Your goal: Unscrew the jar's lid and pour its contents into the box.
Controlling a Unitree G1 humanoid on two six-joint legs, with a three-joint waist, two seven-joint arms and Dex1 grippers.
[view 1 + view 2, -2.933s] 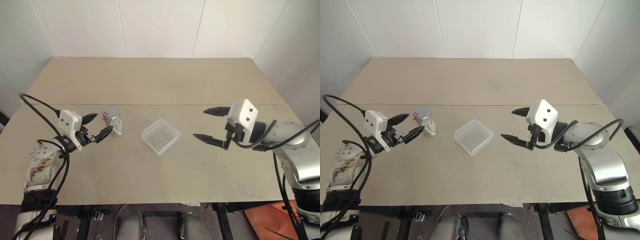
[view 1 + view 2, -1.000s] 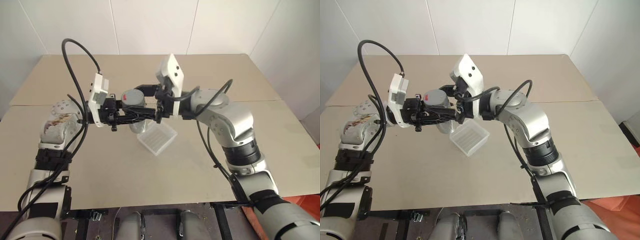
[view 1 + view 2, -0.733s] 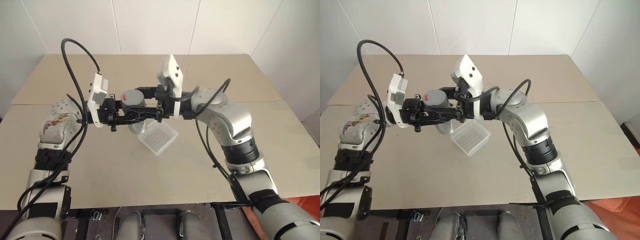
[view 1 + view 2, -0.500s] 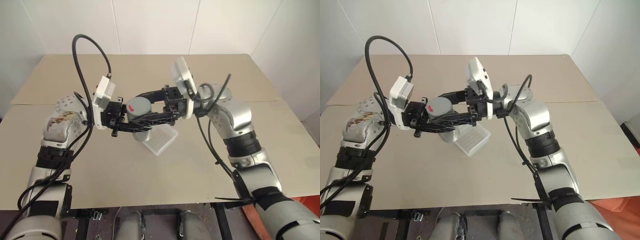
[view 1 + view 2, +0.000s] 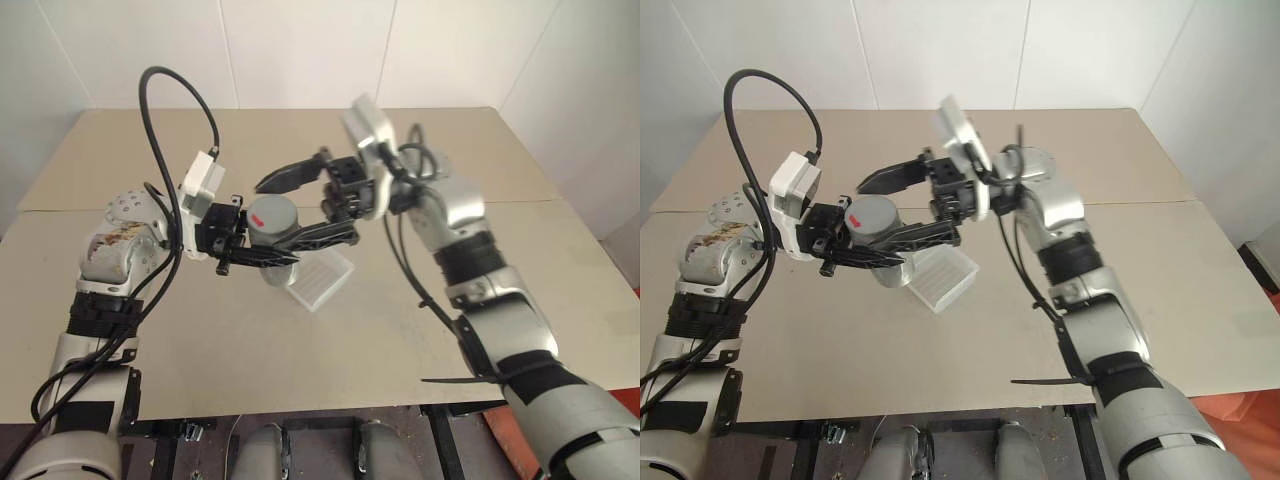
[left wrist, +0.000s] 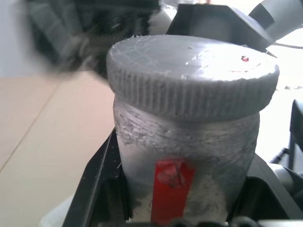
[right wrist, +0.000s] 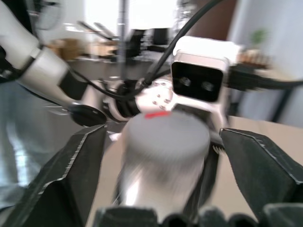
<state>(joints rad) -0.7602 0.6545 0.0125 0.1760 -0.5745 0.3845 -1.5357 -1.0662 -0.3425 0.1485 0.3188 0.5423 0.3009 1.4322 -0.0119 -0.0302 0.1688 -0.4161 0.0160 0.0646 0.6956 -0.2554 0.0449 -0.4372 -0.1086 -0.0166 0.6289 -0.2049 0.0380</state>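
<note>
Right jaws wide astride jar (image 5: 272, 222)

the right gripper (image 5: 300, 205), which a second ago was pinched on the lid (image 5: 272, 213) of the raised jar (image 5: 274, 228), has let go, its fingers now spread wide either side of the lid.
</note>
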